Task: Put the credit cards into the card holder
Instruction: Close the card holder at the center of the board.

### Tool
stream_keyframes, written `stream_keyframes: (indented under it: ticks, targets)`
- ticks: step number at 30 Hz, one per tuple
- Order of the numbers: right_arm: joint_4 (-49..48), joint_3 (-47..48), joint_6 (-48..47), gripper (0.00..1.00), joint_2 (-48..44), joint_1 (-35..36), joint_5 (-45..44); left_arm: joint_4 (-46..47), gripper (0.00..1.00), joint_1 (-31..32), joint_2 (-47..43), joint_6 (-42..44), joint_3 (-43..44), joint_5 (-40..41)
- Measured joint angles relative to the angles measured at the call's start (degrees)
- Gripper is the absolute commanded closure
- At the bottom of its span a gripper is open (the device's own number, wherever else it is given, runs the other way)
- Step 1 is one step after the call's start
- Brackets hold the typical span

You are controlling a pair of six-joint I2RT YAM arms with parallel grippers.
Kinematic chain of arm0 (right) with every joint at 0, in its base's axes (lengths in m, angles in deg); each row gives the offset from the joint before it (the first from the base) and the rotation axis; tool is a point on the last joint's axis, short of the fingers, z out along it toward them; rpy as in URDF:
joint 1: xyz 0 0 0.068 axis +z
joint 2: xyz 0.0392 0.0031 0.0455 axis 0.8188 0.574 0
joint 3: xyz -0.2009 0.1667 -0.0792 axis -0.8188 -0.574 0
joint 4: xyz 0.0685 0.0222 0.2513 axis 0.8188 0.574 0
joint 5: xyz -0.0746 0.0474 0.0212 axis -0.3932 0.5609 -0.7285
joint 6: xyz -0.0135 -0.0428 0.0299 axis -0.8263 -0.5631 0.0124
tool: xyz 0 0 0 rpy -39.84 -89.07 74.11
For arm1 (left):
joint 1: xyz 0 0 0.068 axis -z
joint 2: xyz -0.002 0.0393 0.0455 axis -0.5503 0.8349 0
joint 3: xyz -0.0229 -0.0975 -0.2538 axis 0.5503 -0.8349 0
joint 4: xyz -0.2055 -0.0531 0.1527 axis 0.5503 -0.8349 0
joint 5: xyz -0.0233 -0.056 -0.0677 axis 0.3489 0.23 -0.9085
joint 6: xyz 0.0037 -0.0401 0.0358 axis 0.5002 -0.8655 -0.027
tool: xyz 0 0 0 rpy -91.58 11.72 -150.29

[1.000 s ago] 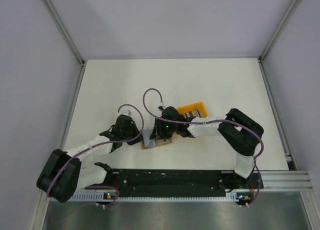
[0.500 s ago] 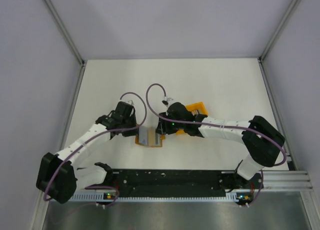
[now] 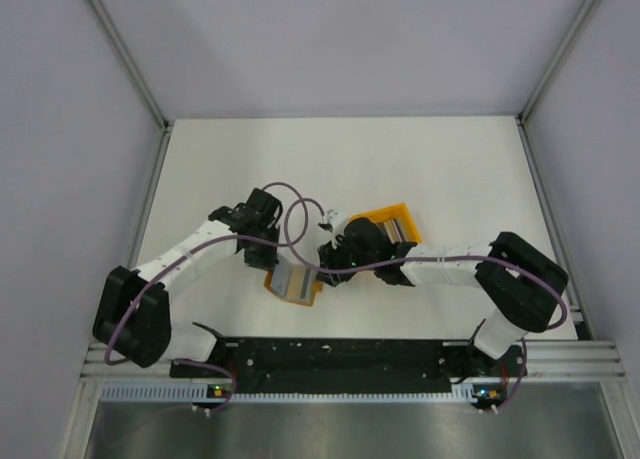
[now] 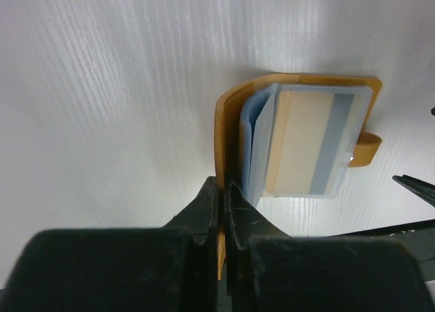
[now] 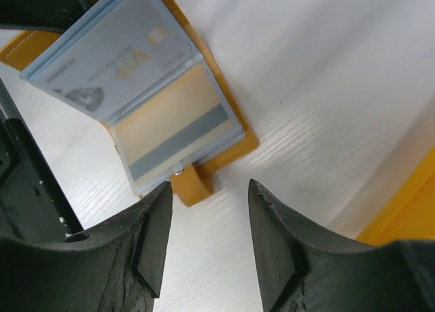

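Observation:
The card holder (image 3: 293, 283) hangs open just above the table, mustard cover down, its clear sleeves facing up. My left gripper (image 4: 223, 189) is shut on the edge of its cover (image 4: 219, 128). In the sleeves sit a white card (image 5: 126, 67) and a cream card with a grey stripe (image 5: 177, 132). More credit cards (image 3: 398, 225) stand as a striped row in the orange bin. My right gripper (image 5: 207, 189) is open just off the holder's clasp tab (image 5: 190, 187), with nothing between its fingers. From above, the left gripper (image 3: 270, 264) is at the holder's left, the right gripper (image 3: 324, 269) at its right.
The bright orange bin (image 3: 372, 219) stands right behind my right wrist; its edge (image 5: 408, 213) shows in the right wrist view. A black rail (image 3: 340, 354) runs along the table's near edge. Grey walls close in the table on three sides.
The card holder has moved up and left and turned, carried by my left gripper, which stays shut on its cover. My right gripper's jaws have spread wider, and its arm has moved a little to the right.

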Motion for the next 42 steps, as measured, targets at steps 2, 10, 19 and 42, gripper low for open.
stream_keyframes:
  ticks: [2, 10, 19, 42]
  targets:
    - [-4.96, -2.51, -3.34, 0.51, 0.02, 0.00, 0.96, -0.42, 1.00, 0.22, 1.79, 0.20, 0.31, 0.02]
    - [-19.93, -8.92, -13.75, 0.51, 1.64, 0.02, 6.95, -0.70, 1.00, 0.50, 3.78, 0.50, 2.12, 2.12]
    - [-23.98, -10.56, -19.96, 0.51, 4.02, 1.79, 8.90, -0.61, 1.00, 0.52, 4.28, 0.50, 2.16, 3.45]
    - [-31.19, -9.62, -28.87, 0.80, 10.16, 6.95, -1.60, -0.07, 1.00, 0.52, 4.31, 1.09, 2.16, 3.72]
